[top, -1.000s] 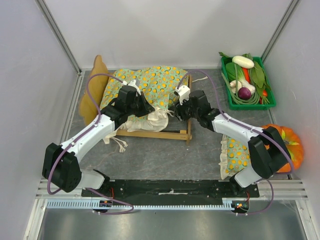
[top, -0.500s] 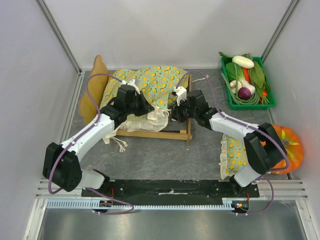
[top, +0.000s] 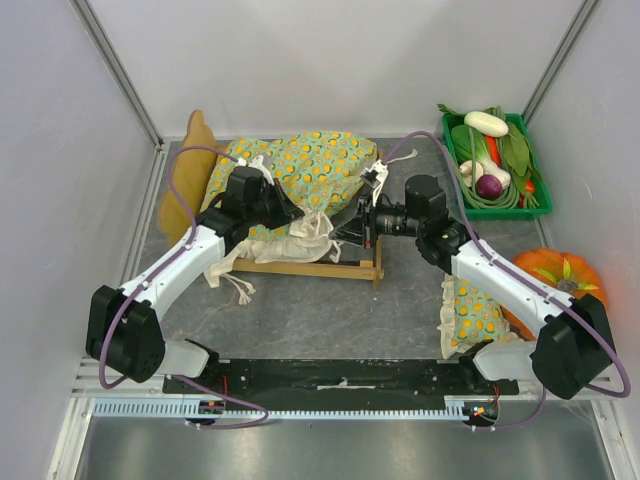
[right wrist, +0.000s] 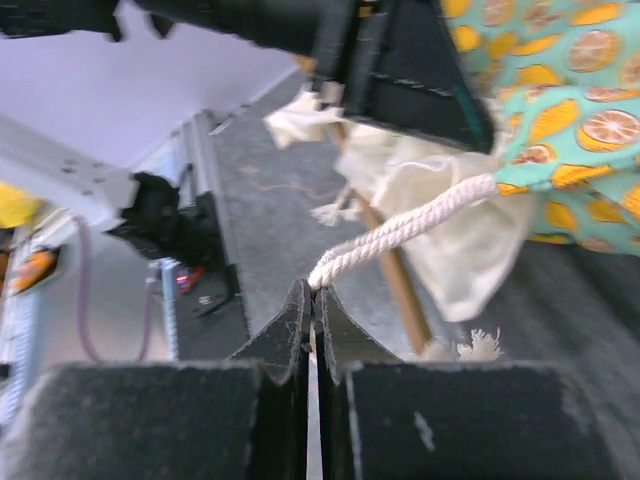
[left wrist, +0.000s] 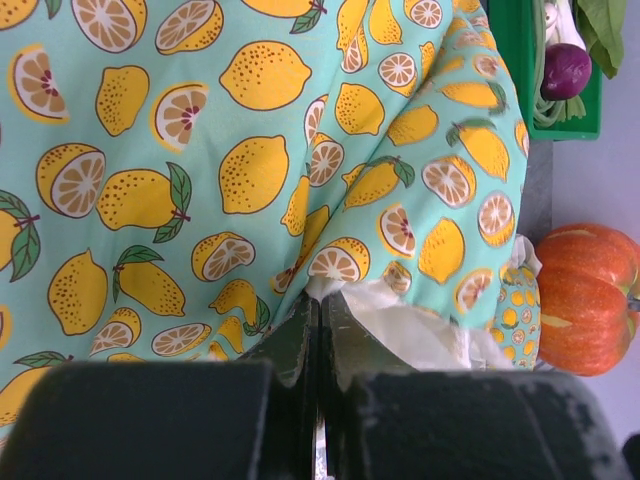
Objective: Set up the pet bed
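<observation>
The pet bed point(top: 300, 268) is a light-wood frame with a wavy headboard point(top: 183, 195) at its left end. A green citrus-print blanket point(top: 310, 165) with cream lining lies bunched over it. My left gripper point(top: 303, 216) is shut on the blanket's cream near edge; the left wrist view shows the fingertips point(left wrist: 320, 300) pinching it. My right gripper point(top: 347, 228) is shut on the blanket's white rope cord point(right wrist: 400, 232), pinched at the tips point(right wrist: 312, 290) just off the bed's near right corner. The slatted base is hidden under the blanket.
A small matching pillow point(top: 470, 312) lies by the right arm's base. An orange pumpkin point(top: 575, 280) sits at the right wall. A green crate point(top: 495, 170) of vegetables stands at the back right. A loose cord end point(top: 240, 290) lies before the bed.
My right arm has risen with its wrist turned nearly level, pulling the cord taut. The blanket's right side has bunched up higher. My left gripper has shifted slightly.
</observation>
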Tool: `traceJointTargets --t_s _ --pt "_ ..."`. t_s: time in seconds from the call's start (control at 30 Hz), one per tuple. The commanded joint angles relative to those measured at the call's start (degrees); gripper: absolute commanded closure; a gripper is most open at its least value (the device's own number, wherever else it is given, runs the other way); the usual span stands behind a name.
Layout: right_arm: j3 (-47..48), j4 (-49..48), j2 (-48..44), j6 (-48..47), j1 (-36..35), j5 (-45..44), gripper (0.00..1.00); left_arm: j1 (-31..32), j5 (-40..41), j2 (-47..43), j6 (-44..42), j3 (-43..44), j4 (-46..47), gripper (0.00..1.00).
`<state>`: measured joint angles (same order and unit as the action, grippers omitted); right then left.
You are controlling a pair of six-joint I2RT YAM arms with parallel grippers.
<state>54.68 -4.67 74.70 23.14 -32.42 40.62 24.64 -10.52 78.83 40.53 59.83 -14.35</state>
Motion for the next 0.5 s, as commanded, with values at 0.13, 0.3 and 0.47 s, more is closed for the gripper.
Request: traceJointTargets --t_s 0.13,0.3,0.47 --pt "-1.94 -0.04 1.23 6.0 -0.62 18.25 0.86 -1.7 -0.99 -0.43 -2.65 1.87 2.57 0.98" --pt "1.84 23.55 2.65 -8.97 -0.62 2.92 0.44 -1.88 -1.69 -0.87 -2.74 1.52 2.4 0.98" --pt "1.93 25.94 -1.13 -7.59 -0.62 -14.47 0.4 -1.97 -2.04 -0.96 -2.83 0.81 2.31 0.98"
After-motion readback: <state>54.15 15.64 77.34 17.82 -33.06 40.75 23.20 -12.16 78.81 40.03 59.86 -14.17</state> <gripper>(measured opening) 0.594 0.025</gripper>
